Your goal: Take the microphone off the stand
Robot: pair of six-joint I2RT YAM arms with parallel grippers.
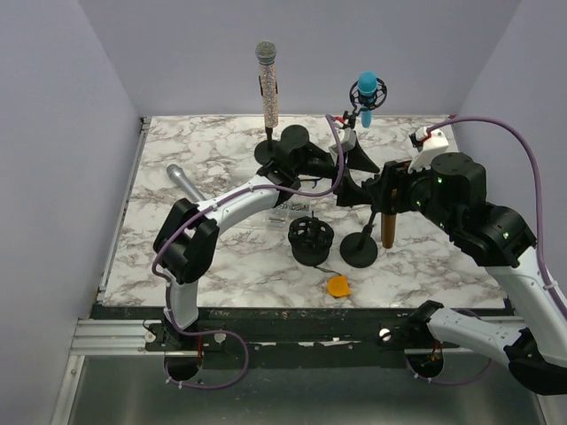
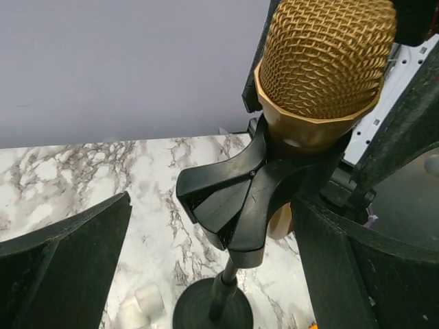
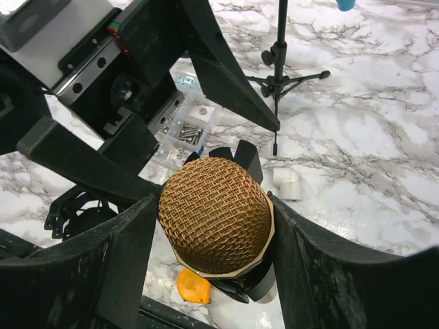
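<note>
Right fingers (image 3: 103,274) are pressed in on both sides of the gold microphone (image 3: 216,212), black pads hard against its head. And the left fingers (image 2: 68,260) are spread wide, one well out to the side, the other just beside the stand's clip (image 2: 233,199).

The gold microphone sits upright in that clip, mid-surface, right of centre. Its head is a rounded dome of woven metal mesh, and below that come a smooth gold collar and a darker bronze body. The clip is matte black plastic, forked, on a thin pole over a round flat base (image 2: 206,308).

Just behind is a clear plastic compartment box (image 3: 185,127) with small metal screws inside. Near the stand's base lie an orange piece (image 3: 192,288) and a black ribbed shock mount (image 1: 311,239). Two small white cylinders (image 3: 288,184) lie side by side on the marbled white-and-grey surface (image 1: 177,257).

Further back, a blue microphone (image 1: 367,88) hangs in a ring mount on a tripod (image 3: 278,75), and a glittery silver microphone (image 1: 267,84) stands upright on its own stand. A plain silver microphone (image 1: 184,181) lies flat at the left.
</note>
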